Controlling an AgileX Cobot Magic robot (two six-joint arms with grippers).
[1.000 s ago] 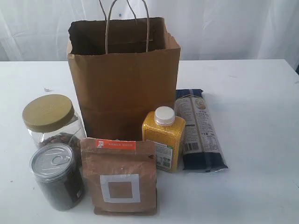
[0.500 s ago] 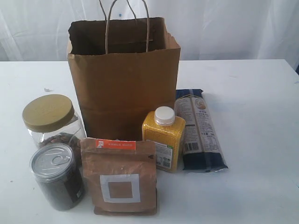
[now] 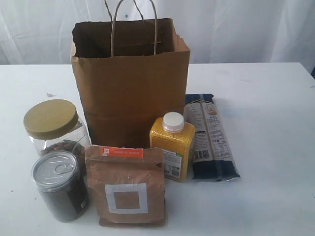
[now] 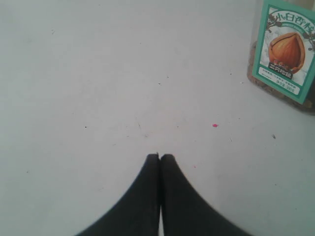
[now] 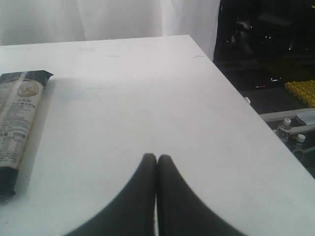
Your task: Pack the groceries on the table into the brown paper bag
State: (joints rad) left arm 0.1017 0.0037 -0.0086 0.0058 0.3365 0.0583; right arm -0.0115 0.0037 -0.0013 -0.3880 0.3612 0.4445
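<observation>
**Brown paper bag [image 3: 130,83] hemmed in in front**

It stands upright on the counter [image 3: 275,98]. Before it crowd the gold-lidded jar [image 3: 51,123], dark jar [image 3: 61,189], brown pouch [image 3: 125,187] and yellow bottle [image 3: 172,147]. The noodle packet [image 3: 210,137] lies alongside. The left fingers [image 4: 147,196] and right fingers [image 5: 142,196] are pressed together, empty.
</observation>
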